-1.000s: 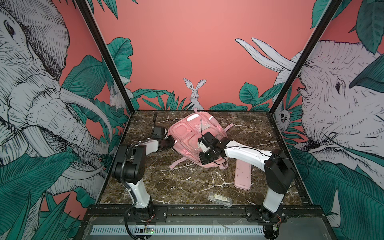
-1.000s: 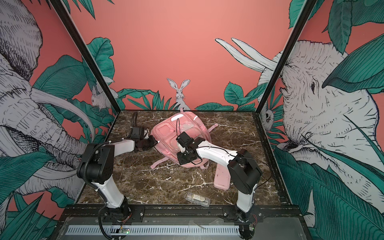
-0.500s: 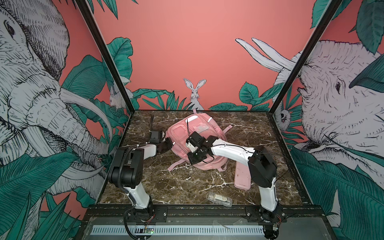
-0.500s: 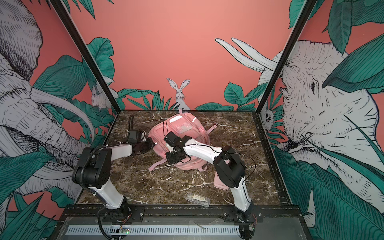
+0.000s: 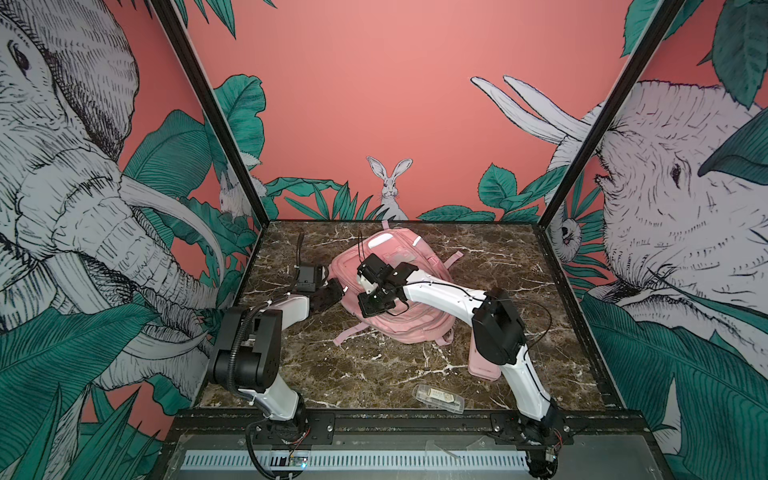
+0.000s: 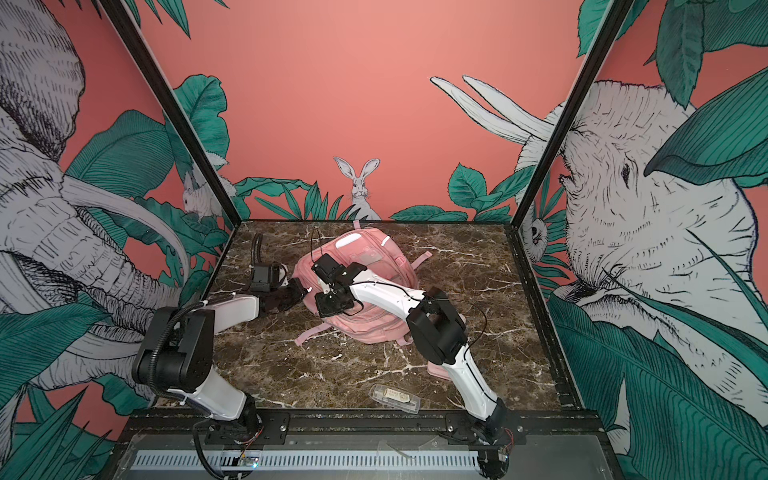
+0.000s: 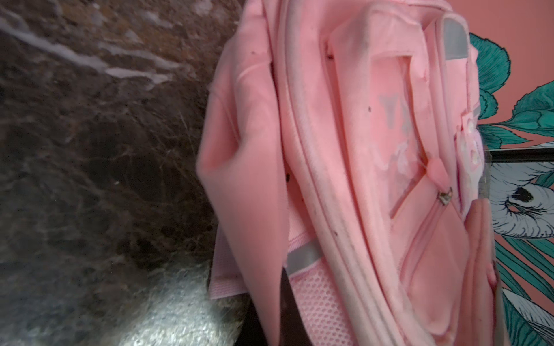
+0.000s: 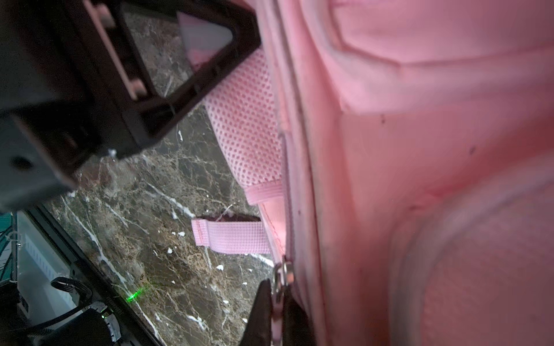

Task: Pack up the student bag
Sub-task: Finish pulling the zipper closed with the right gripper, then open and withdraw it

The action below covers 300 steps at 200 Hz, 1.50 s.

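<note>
student bag (image 5: pixel 409 328) lies flat on the marble tabletop (image 5: pixel 374 374), pocketed front facing up, seen in both top views.

left gripper (image 5: pixel 336 291) sits at the bag's left edge, just beside the mesh pocket (image 8: pixel 248 128). jaws are drawn together on a fold of the bag's side fabric. one dark finger (image 7: pixel 284 305) shows under that fold in the left wrist view.

right gripper (image 8: pixel 277 317) is over the bag's left part, its arm lying across the bag. its tips are pinched tight on the zipper pull (image 8: pixel 281 277), metal slider just past them on the zip line.

loose pink strap (image 8: pixel 230 236) lies flat on the marble beside the bag's edge.

pink pencil case (image 5: pixel 482 370) is near the bag's front-right corner, partly behind the right arm.

clear plastic box (image 5: pixel 438 399) is in front of the bag, well apart.
</note>
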Each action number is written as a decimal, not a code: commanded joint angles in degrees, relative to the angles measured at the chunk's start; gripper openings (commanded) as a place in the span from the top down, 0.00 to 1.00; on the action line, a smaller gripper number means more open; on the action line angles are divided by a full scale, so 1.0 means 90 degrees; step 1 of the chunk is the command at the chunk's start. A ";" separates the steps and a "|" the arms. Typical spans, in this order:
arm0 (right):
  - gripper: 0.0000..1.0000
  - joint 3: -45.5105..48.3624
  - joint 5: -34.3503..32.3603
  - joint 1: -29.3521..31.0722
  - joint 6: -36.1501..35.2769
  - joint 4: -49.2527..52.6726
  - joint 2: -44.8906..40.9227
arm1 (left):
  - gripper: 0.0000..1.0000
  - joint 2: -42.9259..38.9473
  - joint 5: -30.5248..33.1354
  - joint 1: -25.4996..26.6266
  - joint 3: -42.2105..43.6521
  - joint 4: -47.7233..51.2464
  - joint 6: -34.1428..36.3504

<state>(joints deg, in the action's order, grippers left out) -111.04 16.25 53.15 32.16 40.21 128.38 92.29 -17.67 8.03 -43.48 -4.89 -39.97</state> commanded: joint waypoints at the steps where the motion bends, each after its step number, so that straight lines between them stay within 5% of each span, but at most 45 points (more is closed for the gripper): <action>1: 1.00 -0.0671 -0.0052 0.0067 0.0064 -0.0450 0.0298 | 1.00 -0.0228 -0.0331 0.0073 0.0165 0.0089 -0.0003; 93: 0.99 -0.2470 -0.0296 -0.0054 0.0188 0.0212 0.1381 | 1.00 -0.0194 -0.0206 0.0067 0.0047 0.0366 0.0157; 137: 0.91 -0.2033 -0.0102 -0.0144 -0.0016 0.0139 0.1150 | 1.00 -0.0141 -0.0139 0.0067 -0.0089 0.0505 0.0218; 153: 0.79 -0.1834 0.0007 -0.0144 -0.0158 0.0221 0.0940 | 1.00 -0.0108 -0.0090 0.0047 -0.0157 0.0546 0.0231; 183: 0.59 -0.0608 -0.0042 -0.0124 -0.0304 -0.0135 -0.0036 | 1.00 -0.0098 -0.0068 0.0028 -0.0270 0.0650 0.0286; 215: 0.54 0.0700 -0.0242 -0.0136 -0.0454 -0.0384 -0.1196 | 1.00 -0.0102 -0.0029 -0.0001 -0.0309 0.0697 0.0314; 259: 0.53 0.2757 -0.0928 -0.0347 -0.0494 -0.0715 -0.2989 | 0.75 -0.0495 0.0259 -0.0037 -0.0489 0.1418 0.0722; 300: 0.53 0.4745 -0.0985 -0.1280 -0.0261 -0.1057 -0.4648 | 0.45 -0.1313 0.0638 -0.0037 -0.0624 0.2182 0.1178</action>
<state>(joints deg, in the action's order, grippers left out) -75.81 9.50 46.26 28.95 32.32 92.68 86.19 -14.81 8.03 -46.70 8.67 -33.15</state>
